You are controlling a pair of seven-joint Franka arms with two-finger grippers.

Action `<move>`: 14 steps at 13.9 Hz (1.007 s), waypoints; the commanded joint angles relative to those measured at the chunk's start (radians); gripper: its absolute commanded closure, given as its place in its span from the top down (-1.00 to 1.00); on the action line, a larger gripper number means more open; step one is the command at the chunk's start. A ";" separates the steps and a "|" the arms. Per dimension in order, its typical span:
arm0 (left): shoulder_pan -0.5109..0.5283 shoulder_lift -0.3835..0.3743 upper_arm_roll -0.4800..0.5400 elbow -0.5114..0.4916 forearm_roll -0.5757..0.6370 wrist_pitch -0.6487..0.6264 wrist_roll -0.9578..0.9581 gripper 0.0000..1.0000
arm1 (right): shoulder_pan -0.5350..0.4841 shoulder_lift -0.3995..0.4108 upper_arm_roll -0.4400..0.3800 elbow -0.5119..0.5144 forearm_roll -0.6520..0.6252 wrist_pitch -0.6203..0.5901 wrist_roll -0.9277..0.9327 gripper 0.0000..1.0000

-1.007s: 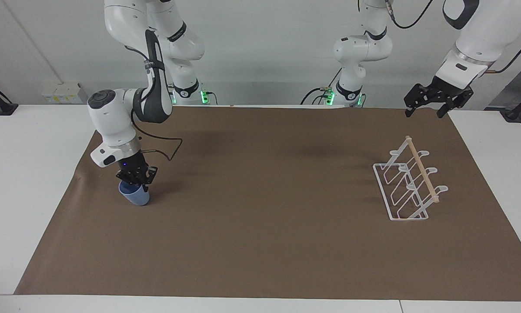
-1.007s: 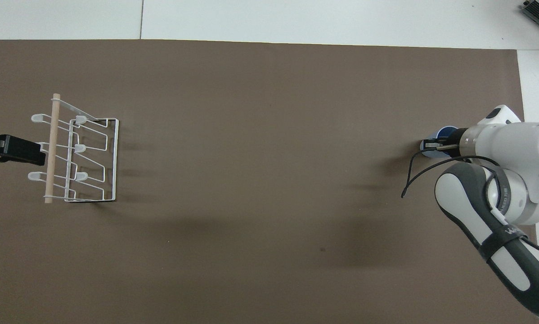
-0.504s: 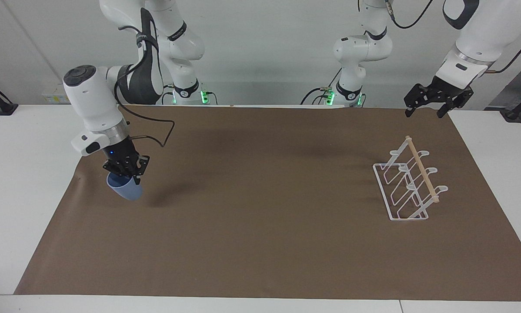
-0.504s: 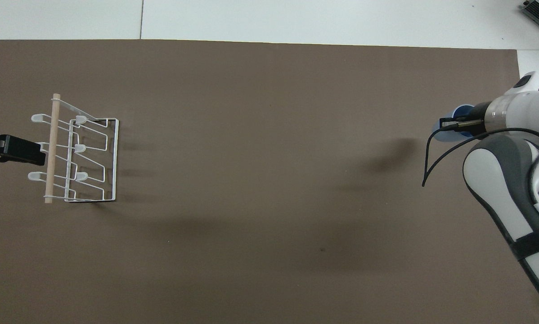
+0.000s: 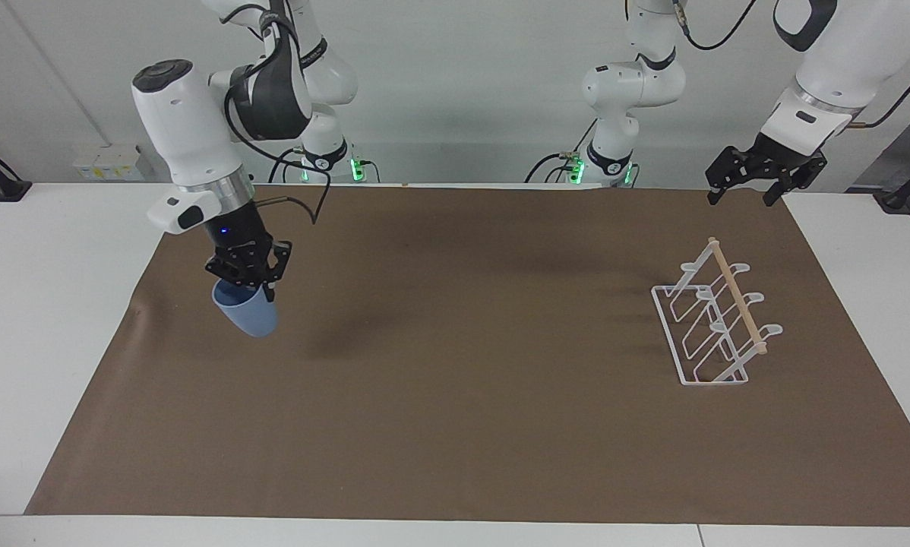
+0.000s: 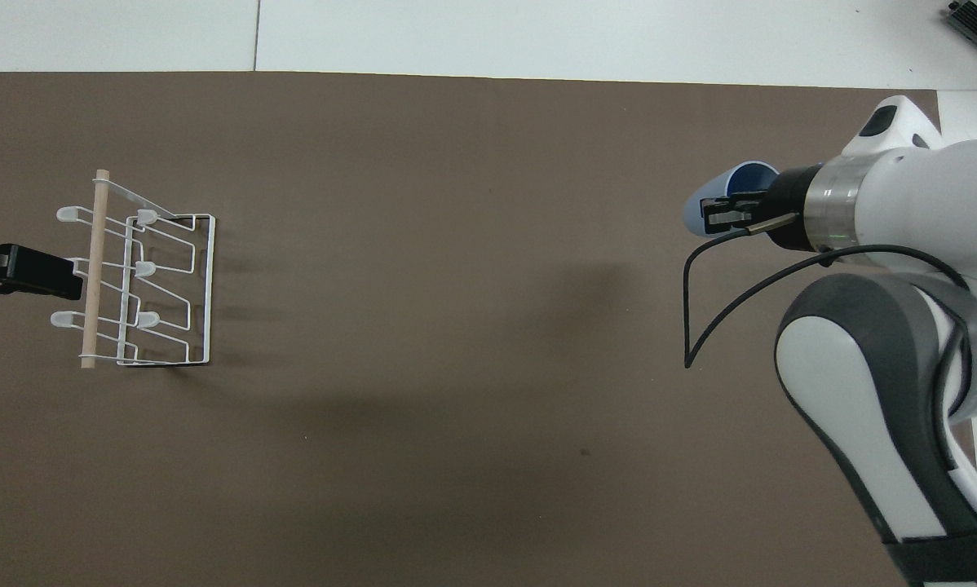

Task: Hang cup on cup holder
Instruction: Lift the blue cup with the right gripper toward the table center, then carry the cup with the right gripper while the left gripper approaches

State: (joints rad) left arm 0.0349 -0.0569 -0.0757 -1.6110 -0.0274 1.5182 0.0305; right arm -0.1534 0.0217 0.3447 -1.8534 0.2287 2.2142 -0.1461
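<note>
where the brown mat [image 5: 455, 425] covers the worktop: cup holder [image 5: 717, 323] near the left arm's end; left gripper [image 5: 751, 190] spread, empty, over that end's edge; right gripper [image 5: 248, 282] clenched on the tilted cup [image 5: 248, 313], airborne over the right arm's end.

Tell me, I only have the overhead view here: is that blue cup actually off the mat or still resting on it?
Observer: Off it. In the facing view the cup hangs tilted from the right gripper, clear above the brown mat.
Operator: And the left gripper? I barely see it.
Observer: The left gripper waits open in the air, over the mat's edge beside the cup holder.
Operator: Anything on the holder?
Observer: No, its prongs are bare.
</note>
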 commanded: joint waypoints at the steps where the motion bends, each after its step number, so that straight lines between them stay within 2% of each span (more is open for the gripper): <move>1: -0.004 -0.012 0.002 -0.010 0.017 -0.009 0.002 1.00 | 0.059 -0.005 0.005 -0.018 0.084 0.047 -0.018 -1.00; 3: -0.015 -0.014 0.002 -0.012 0.017 -0.022 -0.003 1.00 | 0.115 -0.016 0.005 -0.070 0.196 0.117 -0.018 -1.00; 4: -0.018 -0.029 0.002 -0.048 0.015 -0.024 -0.033 1.00 | 0.154 -0.017 0.005 -0.096 0.249 0.169 -0.017 -1.00; 7: -0.052 -0.078 -0.007 -0.154 -0.005 0.045 -0.246 1.00 | 0.254 -0.002 0.005 -0.125 0.374 0.295 -0.015 -1.00; 9: -0.056 -0.090 -0.007 -0.179 -0.118 0.048 -0.387 1.00 | 0.317 0.009 0.005 -0.142 0.457 0.372 -0.015 -1.00; 10: -0.088 -0.100 -0.012 -0.188 -0.126 0.053 -0.506 1.00 | 0.340 0.012 0.005 -0.148 0.487 0.410 -0.015 -1.00; 12: -0.160 -0.116 -0.013 -0.242 -0.150 0.158 -0.756 1.00 | 0.362 0.020 0.005 -0.148 0.536 0.433 -0.018 -1.00; 14: -0.167 -0.155 -0.012 -0.328 -0.321 0.254 -1.017 1.00 | 0.360 0.021 0.005 -0.148 0.589 0.435 -0.035 -1.00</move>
State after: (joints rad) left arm -0.1168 -0.1417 -0.1011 -1.8225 -0.2422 1.6712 -0.7939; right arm 0.2121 0.0439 0.3516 -1.9970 0.7558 2.6348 -0.1461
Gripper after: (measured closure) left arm 0.000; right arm 0.943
